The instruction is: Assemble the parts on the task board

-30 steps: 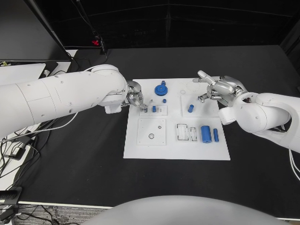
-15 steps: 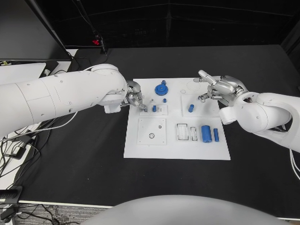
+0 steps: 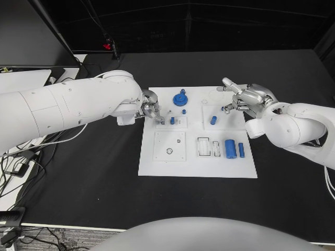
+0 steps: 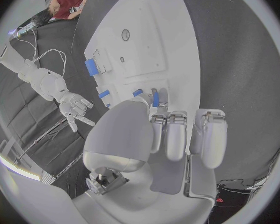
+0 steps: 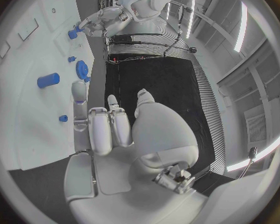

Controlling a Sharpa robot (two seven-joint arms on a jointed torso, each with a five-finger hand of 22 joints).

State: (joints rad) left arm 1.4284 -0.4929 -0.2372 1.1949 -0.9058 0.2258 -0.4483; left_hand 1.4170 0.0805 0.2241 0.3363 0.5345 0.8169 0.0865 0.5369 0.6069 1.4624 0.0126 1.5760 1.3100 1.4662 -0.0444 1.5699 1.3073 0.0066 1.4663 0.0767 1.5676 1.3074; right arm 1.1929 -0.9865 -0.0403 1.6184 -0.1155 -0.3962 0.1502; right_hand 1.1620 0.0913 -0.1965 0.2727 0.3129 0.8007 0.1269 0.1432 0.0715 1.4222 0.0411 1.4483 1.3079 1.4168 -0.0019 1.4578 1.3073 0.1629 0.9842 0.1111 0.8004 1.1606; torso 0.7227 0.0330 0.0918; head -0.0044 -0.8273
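The white task board (image 3: 175, 164) lies flat in the middle of the black worktop (image 3: 85, 178), with the two arms reaching in from either side toward its far end. The left hand (image 3: 152, 109) sits over the board's far left corner, fingers drawn together around a small blue peg (image 3: 172, 121) that stands upright by a little rectangular block there; in the left wrist view the blue piece (image 4: 155, 97) shows right at the fingertips (image 4: 160, 118), so it looks pinched, though how firm the hold is I cannot tell. Just beyond it, a blue gear-like wheel (image 3: 180, 99) sits on the board, with a tiny blue stud (image 3: 183, 111) close beside it. The right hand (image 3: 245, 99) hovers over the board's far right corner with its fingers spread apart and nothing in them. Below that hand a short blue pin (image 3: 213, 121) stands upright on a raised square panel. Nearer the robot, a fat blue cylinder (image 3: 230, 149) and a thin blue rod (image 3: 242, 150) lie side by side next to two open rectangular slots (image 3: 209, 147), and a square panel with a small ring-shaped hole (image 3: 169, 151) sits to their left.
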